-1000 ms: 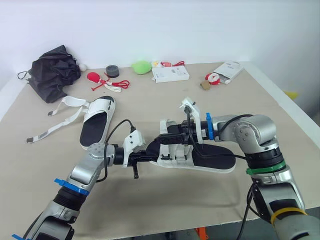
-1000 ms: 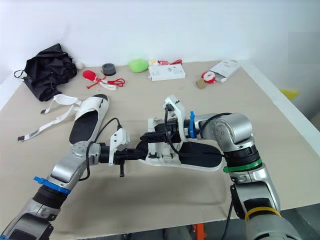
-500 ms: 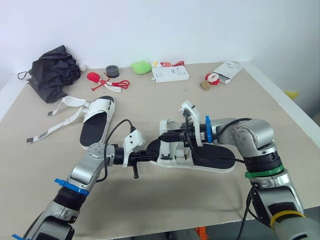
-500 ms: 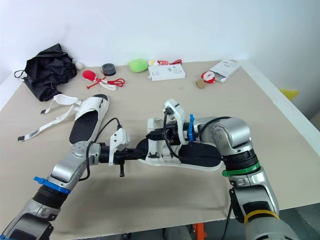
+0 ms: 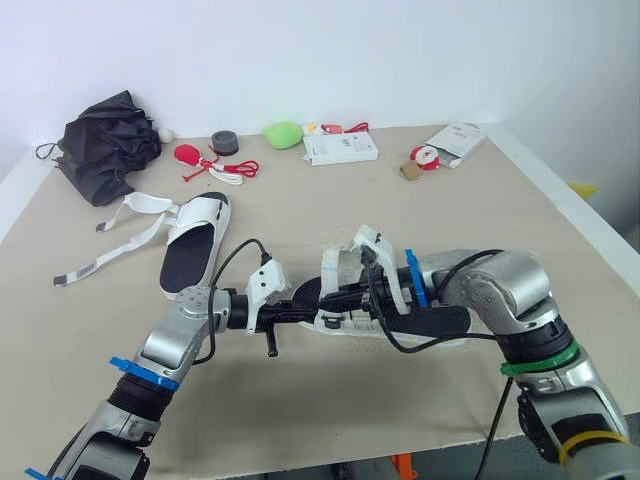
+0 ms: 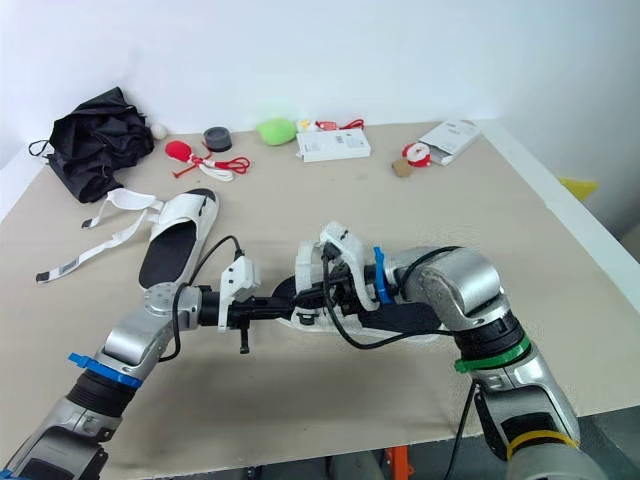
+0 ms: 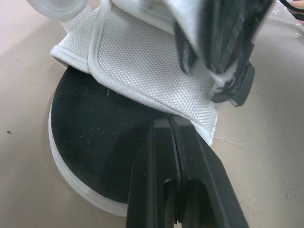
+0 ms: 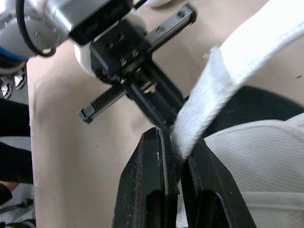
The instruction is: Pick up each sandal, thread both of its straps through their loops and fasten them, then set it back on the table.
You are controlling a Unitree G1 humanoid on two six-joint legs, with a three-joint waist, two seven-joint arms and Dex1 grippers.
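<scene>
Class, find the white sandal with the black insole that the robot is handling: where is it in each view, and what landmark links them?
Left eye view: the white mesh sandal with black insole, centre, between the arms.
Right eye view: the sandal, centre.
Left wrist view: the sandal beyond the left end effector.
Right wrist view: its white strap in the right end effector.
Shared landmark: the left end effector at its rounded end.

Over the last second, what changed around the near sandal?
The right gripper, pinching the white strap, came down and toward the left gripper at the near sandal's toe. The left gripper and the far sandal kept their places.
</scene>
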